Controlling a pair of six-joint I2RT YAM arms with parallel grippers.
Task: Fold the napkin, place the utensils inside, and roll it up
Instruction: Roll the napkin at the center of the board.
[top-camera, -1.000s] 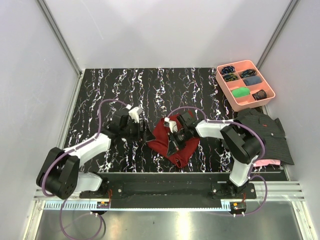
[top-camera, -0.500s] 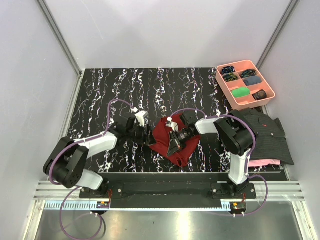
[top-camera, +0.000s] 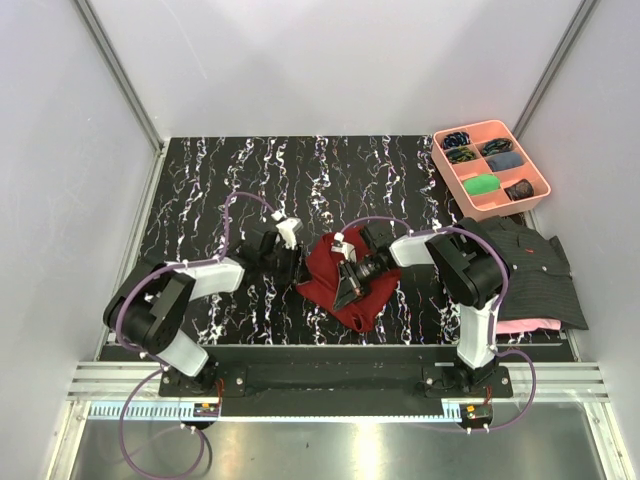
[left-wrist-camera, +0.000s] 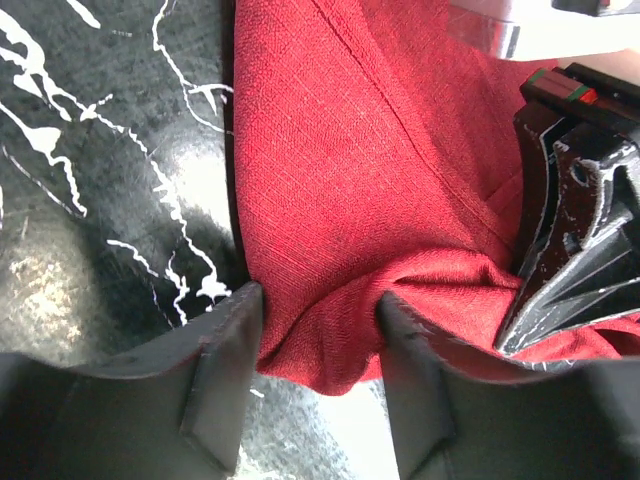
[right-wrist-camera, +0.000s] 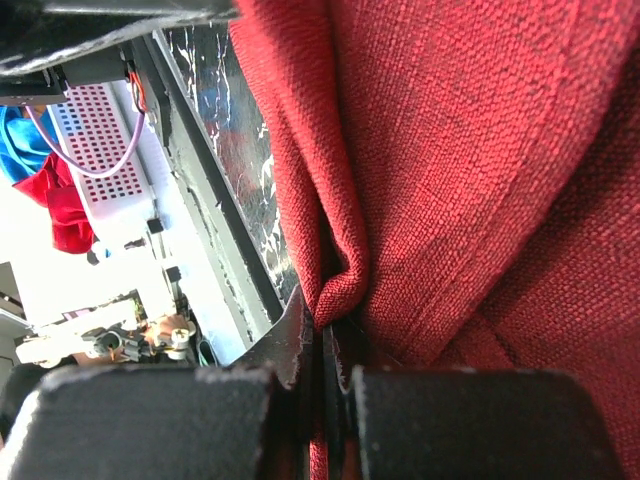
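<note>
The dark red napkin (top-camera: 328, 262) lies crumpled on the marbled black table (top-camera: 220, 180), between the two arms. My left gripper (top-camera: 297, 272) is at its left edge. In the left wrist view the left gripper (left-wrist-camera: 320, 310) is open, and a loose fold of the napkin (left-wrist-camera: 350, 170) bulges between its fingers (left-wrist-camera: 225, 370). My right gripper (top-camera: 346, 288) comes in from the right and is shut on a pinched fold of the napkin (right-wrist-camera: 450, 150). That pinch shows at the right gripper's (right-wrist-camera: 325, 330) tips. The utensils are out of view.
A pink compartment tray (top-camera: 512, 208) with small items sits at the back right. A dark striped shirt (top-camera: 525, 265) lies over a pink cloth (top-camera: 530, 325) at the right edge. White walls close in the table, and the mounting rail (top-camera: 330, 362) runs along the front.
My left gripper has moved right, up to the napkin's left edge, and its jaws have narrowed around a fold. My right gripper has kept its grip and shifted slightly.
</note>
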